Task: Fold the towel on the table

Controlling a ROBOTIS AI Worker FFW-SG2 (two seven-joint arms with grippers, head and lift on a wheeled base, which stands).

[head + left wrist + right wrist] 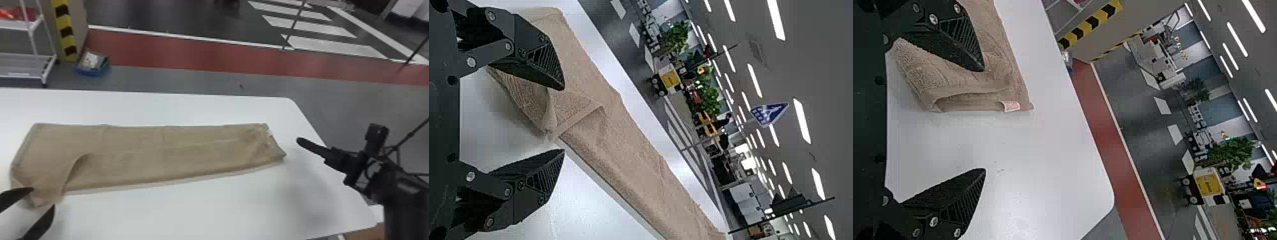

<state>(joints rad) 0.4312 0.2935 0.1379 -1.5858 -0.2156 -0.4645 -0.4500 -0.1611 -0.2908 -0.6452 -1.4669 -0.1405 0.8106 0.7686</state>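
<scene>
A tan towel (pixel 166 150) lies folded in a long strip across the white table, its left near corner turned over in a loose flap. My left gripper (pixel 43 199) is open at that corner, a finger on either side of it. In the left wrist view the towel (pixel 624 150) stretches away from the left gripper (pixel 564 120). Beyond the towel's right end is my right gripper (pixel 298 140), apart from the cloth. The right wrist view has the right gripper (pixel 985 120) open wide, with the towel's folded end and small label (pixel 1012 106) near one finger.
The white table (pixel 204 210) has a rounded far right corner, and its right edge runs beneath my right arm. On the floor past the far edge are a blue bin (pixel 92 65) and a white wheeled rack (pixel 22 63).
</scene>
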